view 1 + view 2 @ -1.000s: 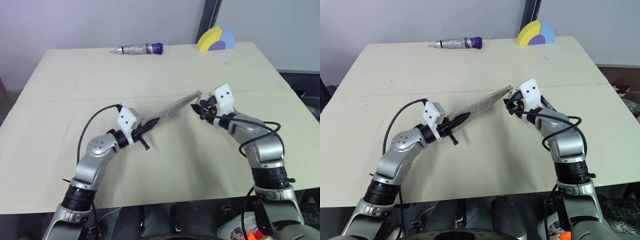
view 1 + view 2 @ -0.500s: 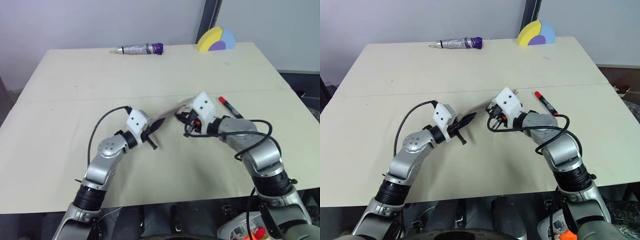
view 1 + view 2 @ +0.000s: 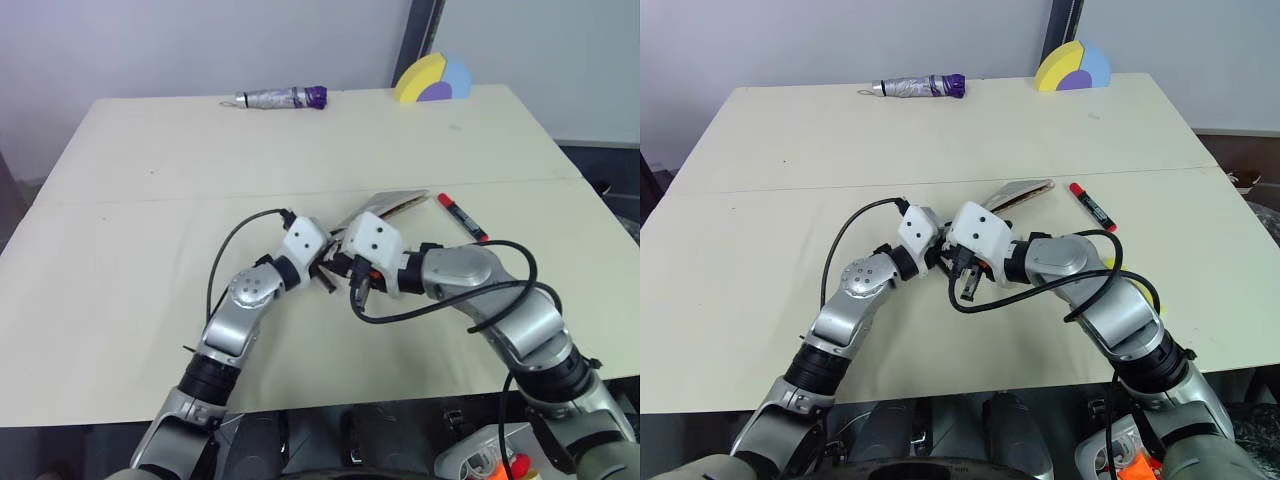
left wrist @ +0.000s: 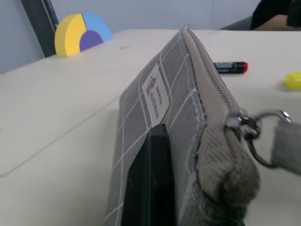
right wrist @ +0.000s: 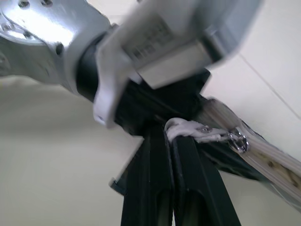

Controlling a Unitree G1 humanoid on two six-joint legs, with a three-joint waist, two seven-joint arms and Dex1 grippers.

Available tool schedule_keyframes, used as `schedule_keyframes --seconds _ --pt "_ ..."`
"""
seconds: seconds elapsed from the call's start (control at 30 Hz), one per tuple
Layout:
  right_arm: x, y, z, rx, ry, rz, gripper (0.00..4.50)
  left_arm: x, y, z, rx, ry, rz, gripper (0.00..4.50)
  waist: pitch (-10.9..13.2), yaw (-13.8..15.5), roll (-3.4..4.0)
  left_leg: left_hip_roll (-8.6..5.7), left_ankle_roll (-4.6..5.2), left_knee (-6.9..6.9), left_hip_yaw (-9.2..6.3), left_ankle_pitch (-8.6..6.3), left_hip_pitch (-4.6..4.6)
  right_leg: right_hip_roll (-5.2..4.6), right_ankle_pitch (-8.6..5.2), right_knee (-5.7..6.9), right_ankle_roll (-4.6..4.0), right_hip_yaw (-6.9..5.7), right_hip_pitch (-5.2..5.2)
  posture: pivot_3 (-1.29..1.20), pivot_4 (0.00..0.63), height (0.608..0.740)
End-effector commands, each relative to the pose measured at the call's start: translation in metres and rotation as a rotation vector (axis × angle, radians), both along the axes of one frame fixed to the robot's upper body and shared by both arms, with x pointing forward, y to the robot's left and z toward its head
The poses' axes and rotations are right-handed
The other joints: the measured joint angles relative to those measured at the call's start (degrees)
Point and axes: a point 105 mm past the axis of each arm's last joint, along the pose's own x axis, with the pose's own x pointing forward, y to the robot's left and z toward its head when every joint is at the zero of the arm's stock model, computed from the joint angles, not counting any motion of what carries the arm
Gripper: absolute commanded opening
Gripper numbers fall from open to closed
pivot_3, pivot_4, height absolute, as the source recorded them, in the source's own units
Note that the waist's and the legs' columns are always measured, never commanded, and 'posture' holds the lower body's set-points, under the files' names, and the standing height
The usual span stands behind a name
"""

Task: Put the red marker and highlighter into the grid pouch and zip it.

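Grey, white-gridded grid pouch (image 4: 183, 89) stands on edge; zipper open; small white label.

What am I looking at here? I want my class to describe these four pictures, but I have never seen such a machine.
It is a humanoid robot with two arms, each ending in a two-fingered hand. Two pictures come from cameras in its head, looking down over a beige table; the other two come from a camera on each wrist. The left hand is shut on one end of the grid pouch, a grey checked fabric case held off the table. The right hand is shut on the zipper pull. A red marker lies on the table beside the pouch, and a yellow highlighter nearer the right arm. At the far edge lie a folded umbrella and a coloured foam shape.
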Motion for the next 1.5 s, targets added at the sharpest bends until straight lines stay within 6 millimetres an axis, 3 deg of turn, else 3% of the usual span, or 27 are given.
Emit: schedule_keyframes --seconds 0.03,0.07,0.17,0.3,0.5,0.6,0.83,1.0,1.07,1.17,1.2,1.5 --pt "-0.011 0.009 0.014 0.020 -0.040 0.075 0.03 0.006 -0.002 0.008 -0.022 -0.033 0.032 0.00 0.00 0.00 0.00 0.00 0.00 0.00 0.00 0.00 -0.01 0.00 0.00 0.00 0.00 0.00 0.00 0.00 0.150 0.740" --pt "-0.009 0.005 0.016 0.026 -0.039 0.057 0.03 0.007 -0.001 0.009 -0.026 -0.035 0.038 0.00 0.00 -0.01 0.00 0.00 0.00 0.00 0.00 0.00 -0.02 0.00 0.00 0.00 0.00 0.00 -0.02 0.00 0.150 0.740" --pt "0.002 -0.021 0.021 0.022 -0.041 -0.040 0.91 0.009 0.004 0.011 -0.029 -0.044 0.053 0.00 0.00 0.07 0.00 0.01 0.00 0.00 -0.01 0.00 -0.01 0.00 0.00 0.00 0.00 0.00 -0.01 0.00 0.150 0.740" --pt "0.024 -0.088 0.027 0.004 -0.055 -0.309 2.94 0.009 0.016 0.015 0.005 -0.084 0.058 0.00 0.01 0.17 -0.03 -0.03 0.01 0.01 -0.01 0.00 -0.02 -0.05 0.00 -0.07 0.01 -0.02 0.04 0.00 0.150 0.740" --pt "0.008 -0.166 0.010 -0.041 0.051 -0.535 2.94 0.003 0.027 0.014 0.090 -0.138 0.012 0.00 0.01 0.05 -0.03 0.00 0.00 -0.10 -0.02 0.00 -0.01 0.01 0.00 -0.09 0.00 -0.01 0.01 0.00 0.150 0.740" --pt "-0.015 -0.209 -0.013 -0.075 0.159 -0.672 2.94 -0.002 0.027 0.009 0.122 -0.139 -0.045 0.00 0.02 0.11 -0.04 0.00 0.00 -0.10 -0.02 0.00 0.00 0.01 0.00 -0.09 0.00 0.00 0.03 0.00 0.150 0.740" --pt "-0.040 -0.256 -0.044 -0.097 0.253 -0.870 2.94 -0.006 0.020 0.004 0.131 -0.133 -0.105 0.00 0.02 -0.03 -0.04 -0.03 0.00 -0.06 -0.01 0.00 0.17 0.02 0.01 -0.12 0.04 0.01 0.25 0.00 0.150 0.740" --pt "-0.044 -0.262 -0.059 -0.054 0.304 -0.915 2.94 -0.007 0.015 0.003 0.127 -0.133 -0.119 0.00 0.01 0.03 -0.03 -0.03 0.00 -0.06 -0.02 0.00 0.17 0.04 0.00 -0.12 0.05 0.02 0.24 0.00 0.150 0.740" --pt "-0.044 -0.261 -0.062 -0.035 0.317 -0.918 2.40 -0.008 0.015 0.003 0.125 -0.131 -0.121 0.00 0.01 0.02 -0.03 -0.03 0.00 -0.06 -0.02 0.00 0.17 0.04 0.00 -0.12 0.05 0.02 0.24 0.00 0.150 0.740" --pt "-0.043 -0.254 -0.059 -0.024 0.314 -0.887 1.00 -0.008 0.016 0.002 0.123 -0.128 -0.119 0.00 0.01 0.03 -0.03 -0.03 0.00 -0.06 -0.02 0.00 0.17 0.05 0.00 -0.12 0.05 0.02 0.25 0.00 0.150 0.740" --pt "-0.041 -0.252 -0.056 -0.024 0.303 -0.875 0.81 -0.008 0.016 0.002 0.122 -0.128 -0.119 0.00 0.01 0.04 -0.03 -0.03 0.00 -0.06 -0.03 0.00 0.17 0.04 0.00 -0.13 0.05 0.02 0.25 0.00 0.150 0.740" --pt "-0.024 -0.196 0.010 -0.058 0.076 -0.567 0.82 -0.011 0.015 0.002 0.123 -0.134 -0.136 0.00 0.02 -0.03 -0.03 -0.02 0.00 -0.07 -0.06 0.00 0.18 0.09 0.00 -0.12 0.06 0.02 0.26 0.00 0.150 0.740"
